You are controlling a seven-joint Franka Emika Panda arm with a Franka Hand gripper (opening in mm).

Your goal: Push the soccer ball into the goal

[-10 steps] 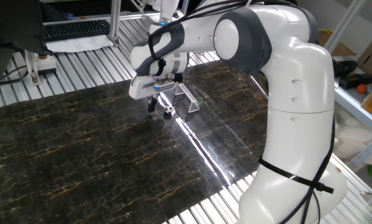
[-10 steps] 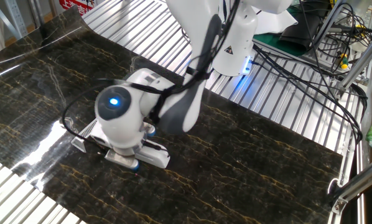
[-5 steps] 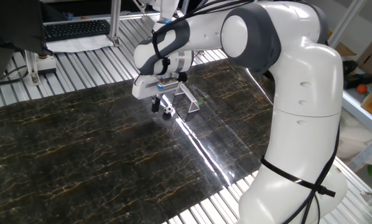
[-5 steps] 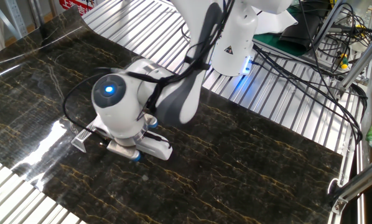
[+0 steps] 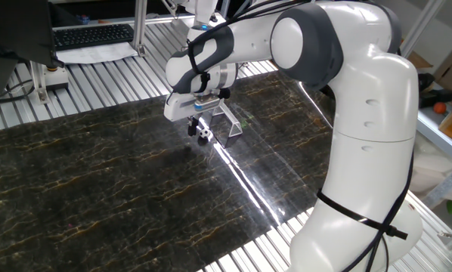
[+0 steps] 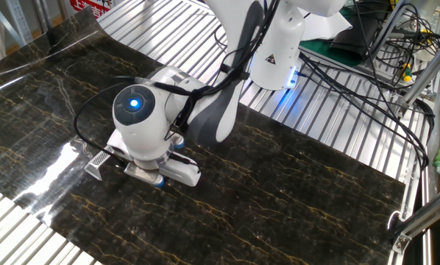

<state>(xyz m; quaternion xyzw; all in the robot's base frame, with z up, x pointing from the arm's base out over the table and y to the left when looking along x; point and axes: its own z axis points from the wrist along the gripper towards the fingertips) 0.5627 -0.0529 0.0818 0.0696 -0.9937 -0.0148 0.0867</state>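
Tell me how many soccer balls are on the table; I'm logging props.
1: the soccer ball lies on the dark table beside the gripper, just before the goal. The arm hides it in the other view.

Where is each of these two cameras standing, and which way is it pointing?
One fixed view: it sits high at a corner of the dark marble-look table, beside the arm's white base, looking across to a keyboard beyond. It shows the whole arm, the gripper, the soccer ball and the goal.
The other fixed view: it sits high on the opposite side, facing the arm's base and its cables. The wrist hides the ball and most of the goal.
Both views share the table, the arm and the goal.
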